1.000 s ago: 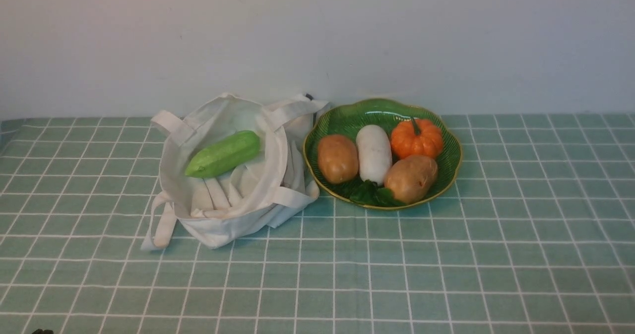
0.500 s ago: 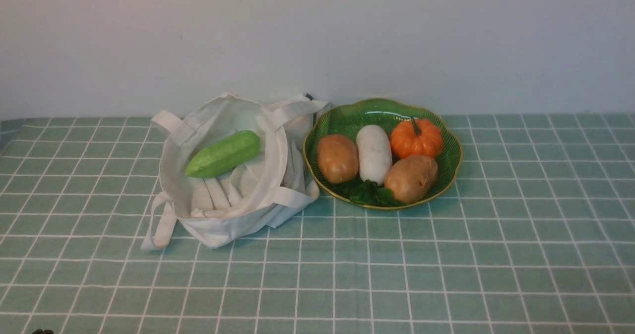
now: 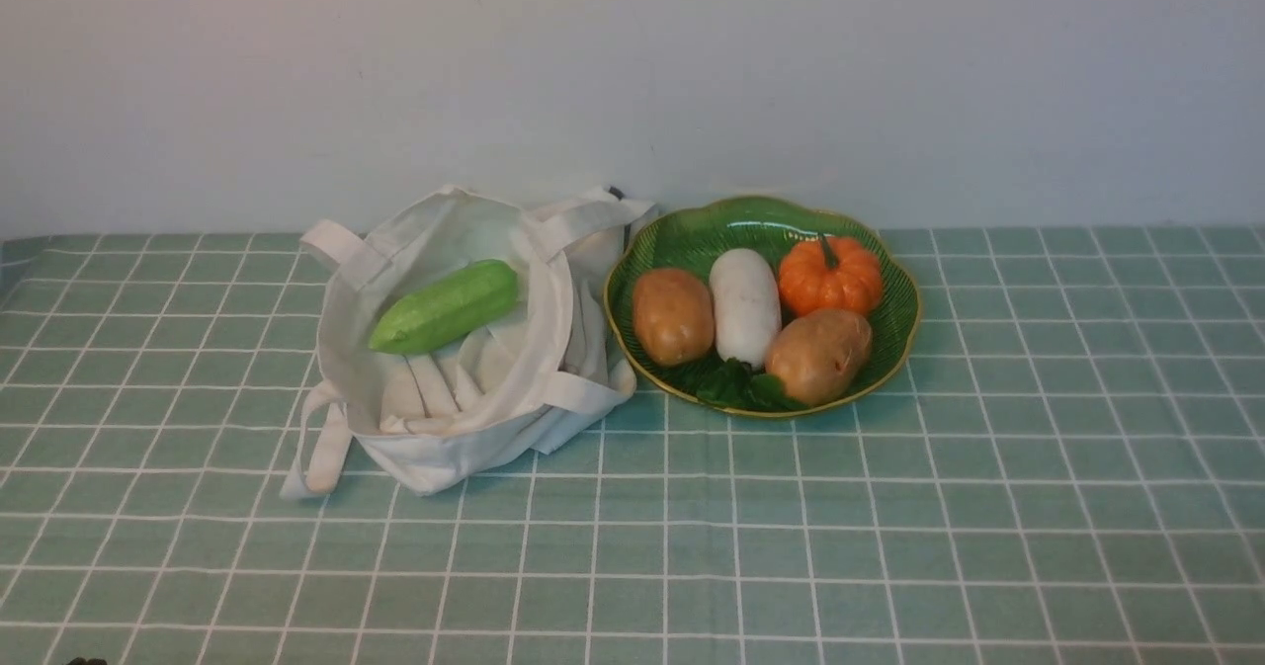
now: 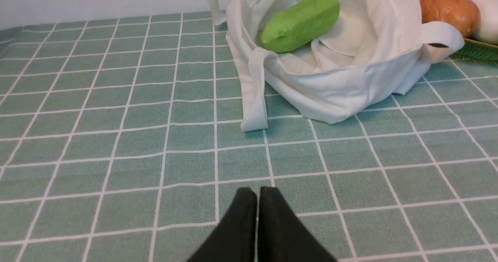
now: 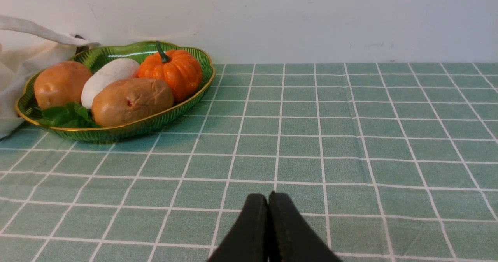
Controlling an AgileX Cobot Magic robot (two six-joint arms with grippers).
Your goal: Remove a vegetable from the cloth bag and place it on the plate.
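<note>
Still no change: cucumber (image 3: 445, 306) remains in cloth bag (image 3: 494, 418).

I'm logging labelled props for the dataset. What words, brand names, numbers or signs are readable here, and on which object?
None: no text can be read in any view.
cloth bag: plain, no print showing.
plate: no marks.
cucumber: no sticker.
tablecloth: only a grid pattern.

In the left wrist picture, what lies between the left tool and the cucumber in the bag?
Mostly bare checked tablecloth, then the bag's near wall and a hanging strap. The left tool is shut; the cucumber rests inside the bag.
</note>
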